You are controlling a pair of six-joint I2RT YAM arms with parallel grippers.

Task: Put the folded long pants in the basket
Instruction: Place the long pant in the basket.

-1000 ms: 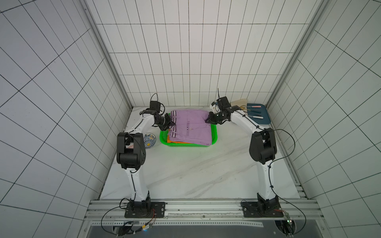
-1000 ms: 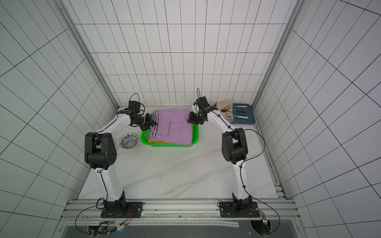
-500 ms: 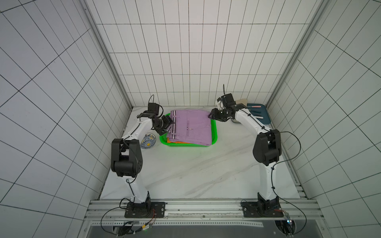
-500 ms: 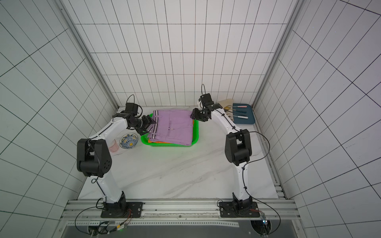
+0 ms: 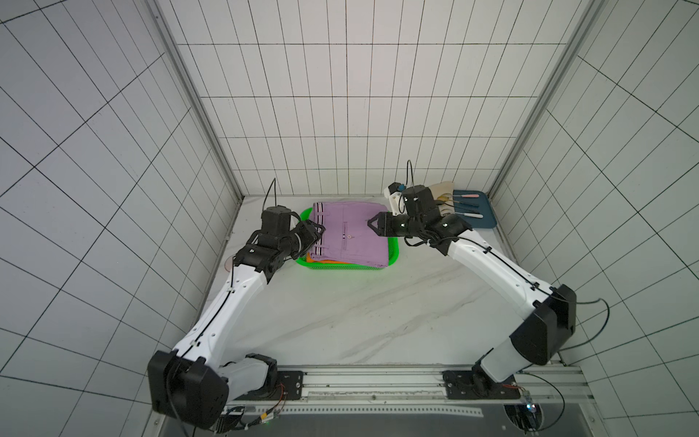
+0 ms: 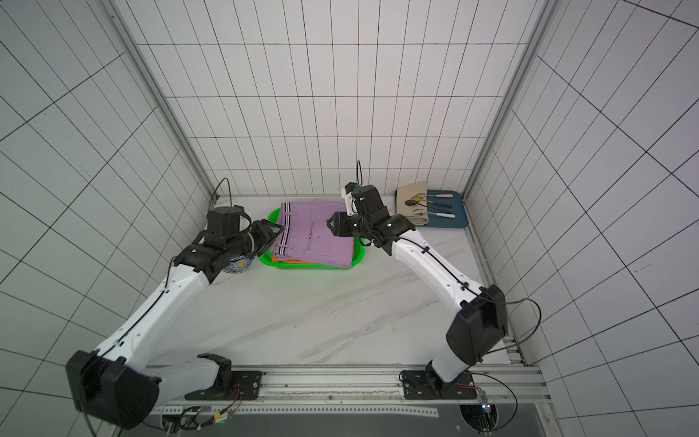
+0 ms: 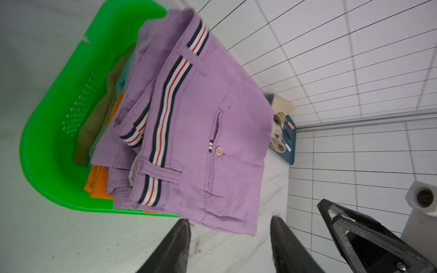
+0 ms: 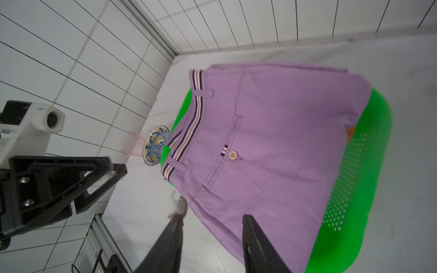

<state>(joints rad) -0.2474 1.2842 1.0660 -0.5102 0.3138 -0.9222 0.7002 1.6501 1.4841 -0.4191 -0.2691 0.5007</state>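
Lilac pants (image 5: 351,234) lie atop the stack (image 7: 99,182) in the green basket (image 5: 340,265), overhanging its rim. Left gripper (image 5: 319,230) and right gripper (image 5: 372,223) flank the basket, jaws apart, empty — best withdrawn upward, clear of cloth.

Both top views are looking steeply down from high above the edge of the white marbled table (image 5: 359,321) farthest from the bright green perforated plastic basket (image 5: 393,253). They are facing the white tiled wall (image 5: 340,132) behind the basket and taking in the whole table from far off. The left wrist camera is sitting close beside the basket, looking across it over the left pincer (image 7: 229,219) toward the dark blue flat tray (image 7: 292,153). The right wrist camera is looking back across the basket from the opposite side, over the right pincer (image 8: 212,216). All four views are sharing the folded lilac cloth pants (image 6: 314,238) topping the basket.
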